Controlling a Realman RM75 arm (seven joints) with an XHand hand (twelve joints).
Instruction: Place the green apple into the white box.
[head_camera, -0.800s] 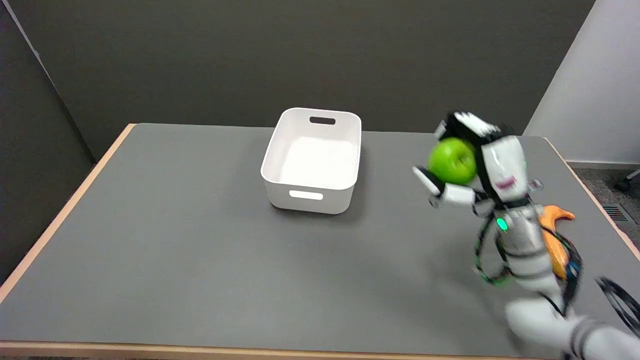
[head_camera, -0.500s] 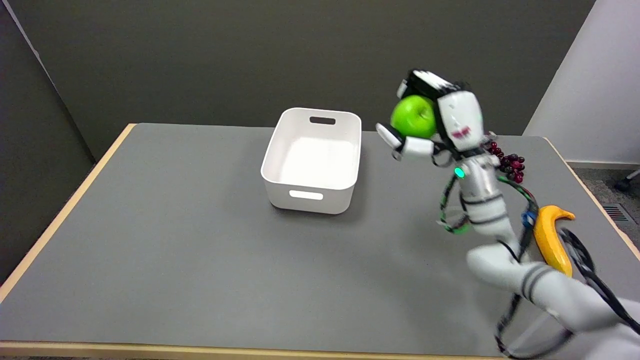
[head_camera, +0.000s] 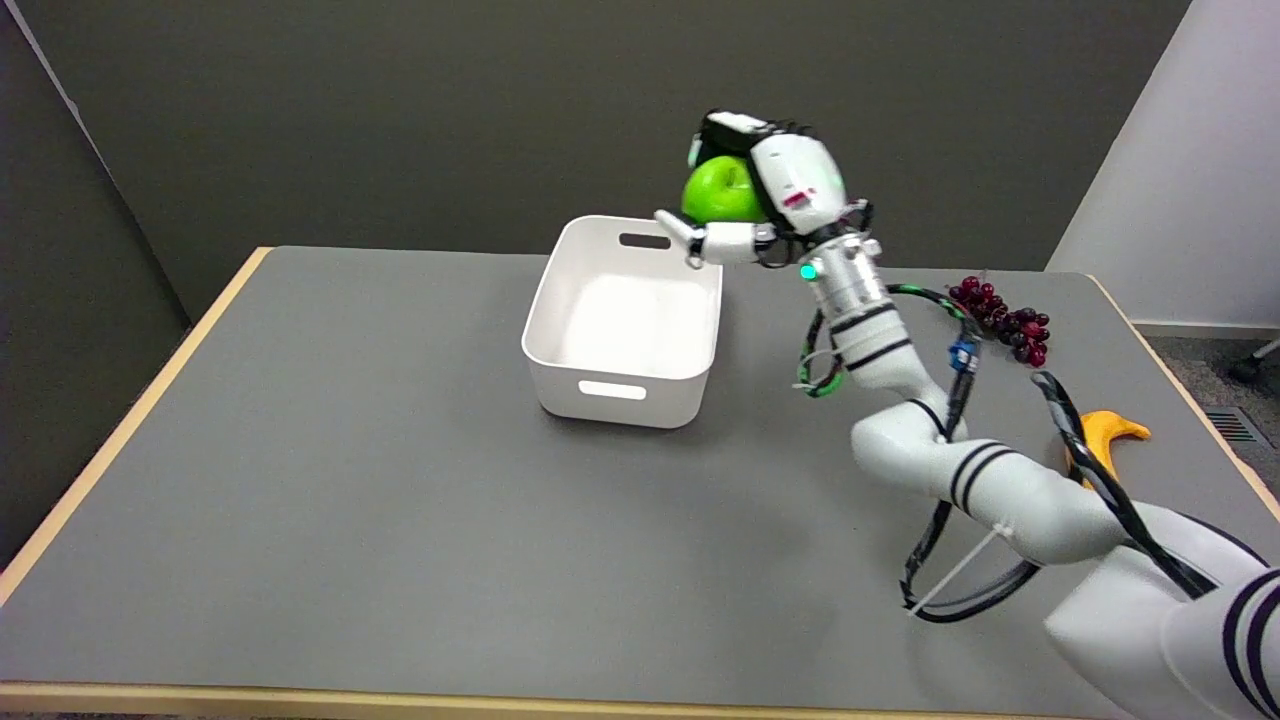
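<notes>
The green apple (head_camera: 722, 190), shiny and round, sits held in the air above the far right corner of the white box (head_camera: 625, 318), apparently just beyond its rim. The open-topped box rests upright on the counter (head_camera: 350, 500).

I am seeing a bunch of dark red grapes (head_camera: 1003, 317) lying on the grey tabletop with a pale wooden edge (head_camera: 350, 520); nearer me, a yellow-orange banana (head_camera: 1105, 433) is lying partly hidden.

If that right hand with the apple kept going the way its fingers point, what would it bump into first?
Probably nothing: the right hand points left, holding the apple above the box's far rim; depth is hard to judge.
</notes>
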